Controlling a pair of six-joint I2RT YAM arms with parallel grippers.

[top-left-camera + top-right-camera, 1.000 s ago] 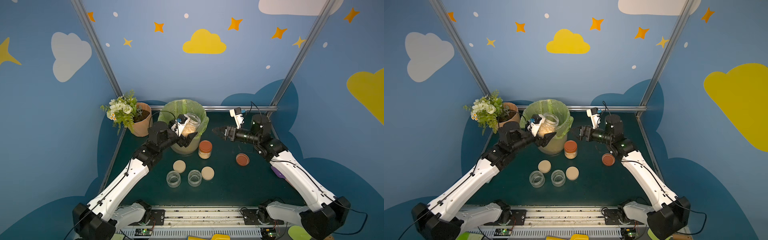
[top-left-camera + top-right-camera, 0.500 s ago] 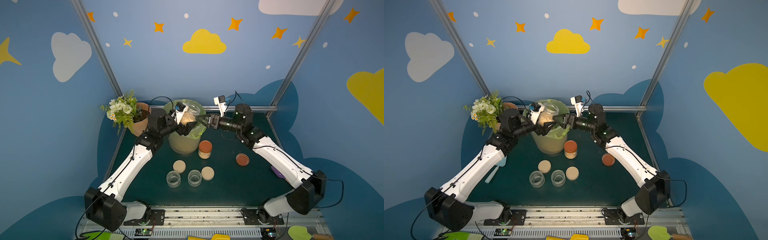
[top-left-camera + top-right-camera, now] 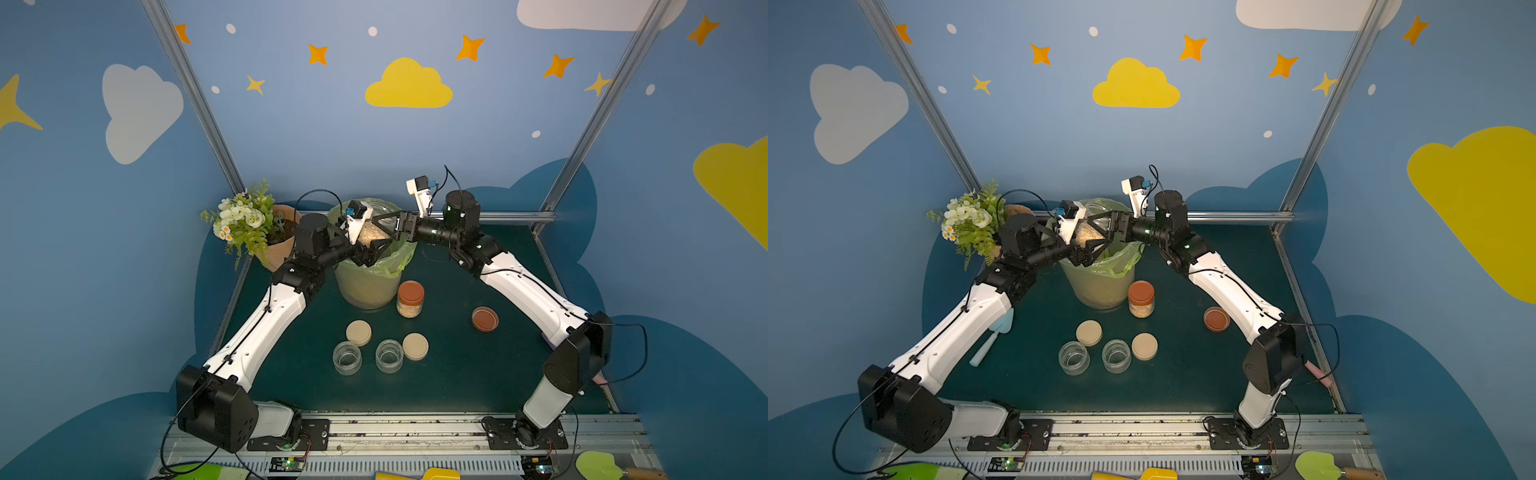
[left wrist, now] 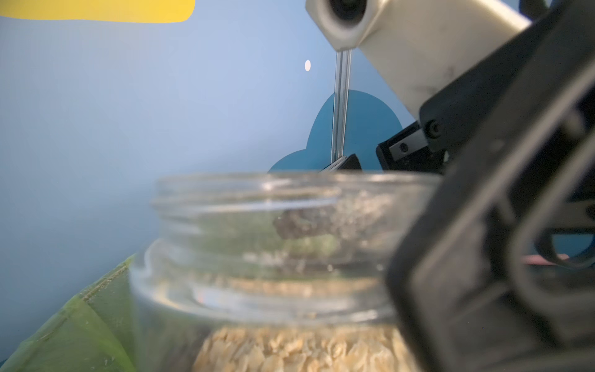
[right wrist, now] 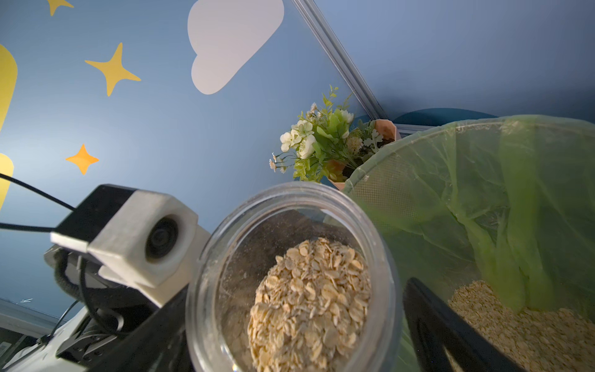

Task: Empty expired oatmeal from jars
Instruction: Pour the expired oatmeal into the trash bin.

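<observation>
Hovering over the green-bagged bin [image 3: 365,286], a tilted, uncapped jar [image 3: 371,233] of oatmeal [image 5: 309,302] sits clamped in the left fingers [image 3: 370,255]; the right fingers [image 5: 444,325] stand spread wide around its mouth, contact impossible to tell. One capped jar [image 3: 410,299] stands on the bench [image 3: 449,374].
</observation>
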